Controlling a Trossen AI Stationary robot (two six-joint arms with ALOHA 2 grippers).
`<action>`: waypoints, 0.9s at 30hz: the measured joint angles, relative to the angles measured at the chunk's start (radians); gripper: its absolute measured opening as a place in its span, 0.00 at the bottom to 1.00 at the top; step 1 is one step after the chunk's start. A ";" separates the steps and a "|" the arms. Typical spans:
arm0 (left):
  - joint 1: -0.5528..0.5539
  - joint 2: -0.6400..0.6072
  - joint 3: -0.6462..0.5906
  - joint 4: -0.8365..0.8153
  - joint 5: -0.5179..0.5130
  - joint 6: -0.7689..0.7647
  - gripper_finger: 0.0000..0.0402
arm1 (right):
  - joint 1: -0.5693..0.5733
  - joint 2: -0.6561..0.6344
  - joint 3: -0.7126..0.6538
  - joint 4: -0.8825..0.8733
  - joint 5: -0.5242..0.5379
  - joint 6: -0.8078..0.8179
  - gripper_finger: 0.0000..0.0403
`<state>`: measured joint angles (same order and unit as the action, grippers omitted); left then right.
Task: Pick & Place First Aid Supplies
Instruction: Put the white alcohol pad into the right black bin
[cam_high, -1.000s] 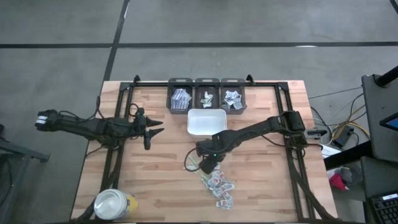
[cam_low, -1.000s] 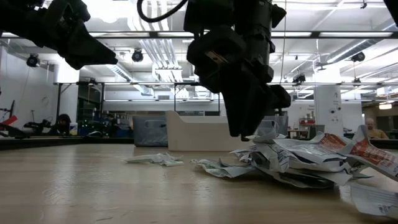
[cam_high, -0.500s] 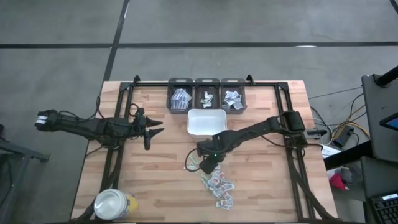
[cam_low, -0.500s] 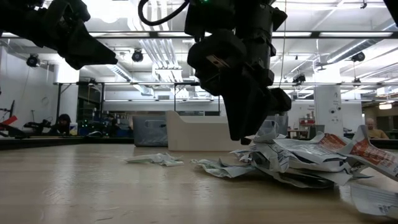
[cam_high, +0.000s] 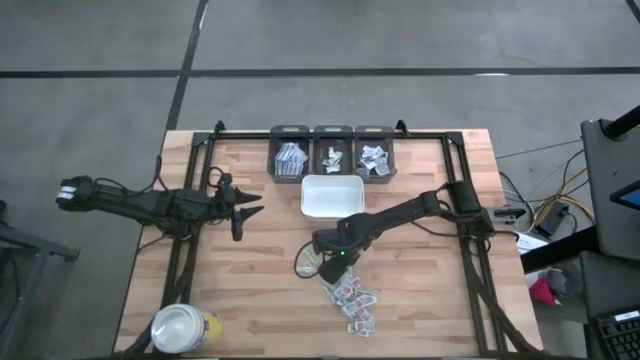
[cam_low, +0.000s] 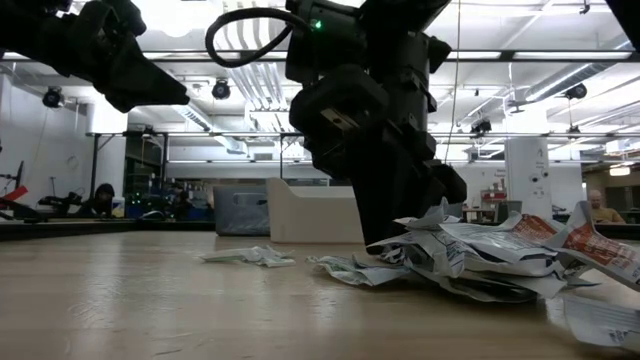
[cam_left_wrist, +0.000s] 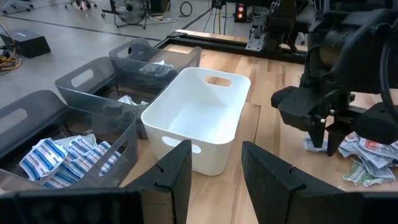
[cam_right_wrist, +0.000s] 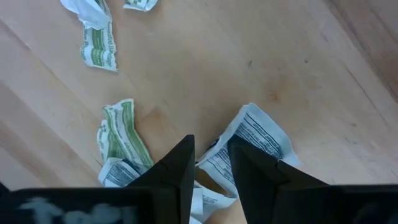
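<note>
Right wrist view: my right gripper (cam_right_wrist: 210, 163) now dropped onto grey-print packet (cam_right_wrist: 255, 142) beside white tray (cam_high: 333, 195), fingers narrowing, grasp unconfirmed. Left gripper (cam_high: 240, 209) parked open.

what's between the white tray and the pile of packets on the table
The right gripper and its arm, reaching down to the pile of packets just in front of the white tray; the high view shows it.

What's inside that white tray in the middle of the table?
Nothing: the white tray shows a bare floor, as far as the near wall lets one see. The packets lie on the table instead.
</note>
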<state>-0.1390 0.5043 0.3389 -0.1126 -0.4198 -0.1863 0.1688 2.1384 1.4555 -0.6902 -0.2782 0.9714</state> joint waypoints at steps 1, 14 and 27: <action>0.000 0.001 0.000 0.000 0.000 0.000 0.34 | 0.000 0.000 0.000 -0.001 0.006 -0.001 0.25; 0.000 0.017 0.000 -0.001 -0.015 0.000 0.34 | 0.002 0.003 -0.003 -0.008 0.049 -0.013 0.07; 0.000 0.027 0.000 0.000 -0.019 0.000 0.34 | -0.024 -0.174 -0.009 -0.011 -0.003 -0.168 0.02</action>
<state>-0.1390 0.5312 0.3389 -0.1131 -0.4393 -0.1864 0.1449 1.9640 1.4465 -0.7010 -0.2814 0.8032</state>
